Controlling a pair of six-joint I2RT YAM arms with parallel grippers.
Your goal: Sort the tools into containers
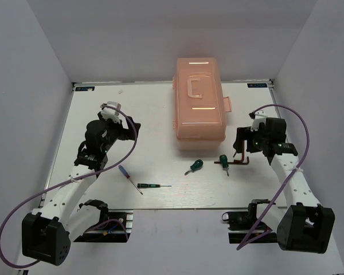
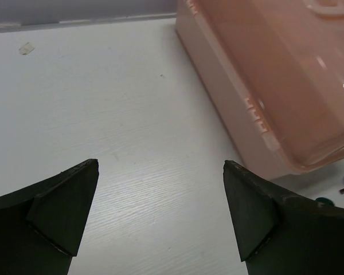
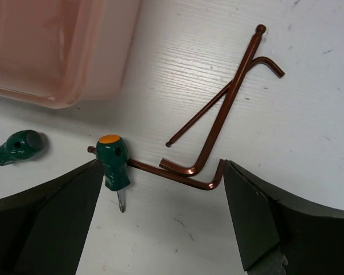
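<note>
both arms are poised and nothing is in hand. the left end effector (image 2: 160, 166) is spread wide over bare desk (image 2: 120, 114), with the pink toolbox (image 2: 286, 74) just ahead and to its right, lid down. the right end effector (image 3: 161, 172) is wide apart too, hanging low over the cluster of tools.

a stubby green screwdriver (image 3: 112, 163) lies just inside its left finger. the orange cap is away and the blade points back toward the end effector, so the long axis runs along the reach. it lies across one of the brown hex keys (image 3: 222, 114). there look to be three of them, crossed over each other, long legs slanting away and to the right. the second green screwdriver (image 3: 17, 146) sits further left, apart, near the toolbox corner.

behind the left end effector, toward the arm bases, the blue screwdriver (image 1: 126, 173) lies on a slant. the black screwdriver (image 1: 152, 185) lies crosswise, tip to the right.

handling call: it all looks light and stiff. the stubby handle looks easiest, fat enough to pinch across its middle. the hex keys are thin, smooth and flat on the desk. they will likely slip or drag one another, so the best hold is at a bend or where one rides over another. the toolbox is hollow plastic and would probably slide if shoved. with the lid shut, i'd say it needs opening at the side latch (image 1: 227, 105) before any sorting.
</note>
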